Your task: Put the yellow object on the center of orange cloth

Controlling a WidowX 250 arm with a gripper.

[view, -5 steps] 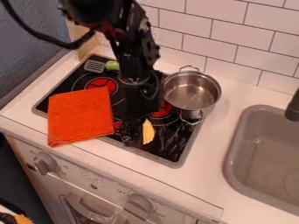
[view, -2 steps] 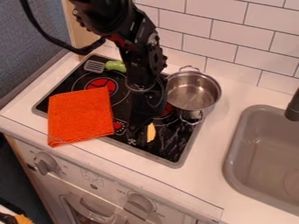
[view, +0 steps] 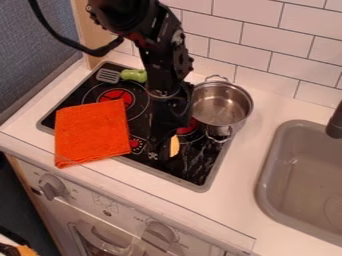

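One slim yellow object (view: pixel 174 146), pale, with a gently curved outer edge, shows against the right side of the black pincer (view: pixel 159 151) in the view, over the black cooktop (view: pixel 192 167). Its far side is hidden, and whether the pincer is spread or closed cannot be told. Right of the pincer and farther back, a two-handled steel pot (view: pixel 219 107) displays its shiny bare bottom. Well to the pincer's right, a gray sink (view: pixel 265 165) has a round drain (view: pixel 335 206) in its floor and a dark faucet (view: pixel 335 122) above its edge. Left of the pincer lies the orange cloth (view: pixel 91 131); behind it rests a green-handled spatula (view: pixel 133 75).
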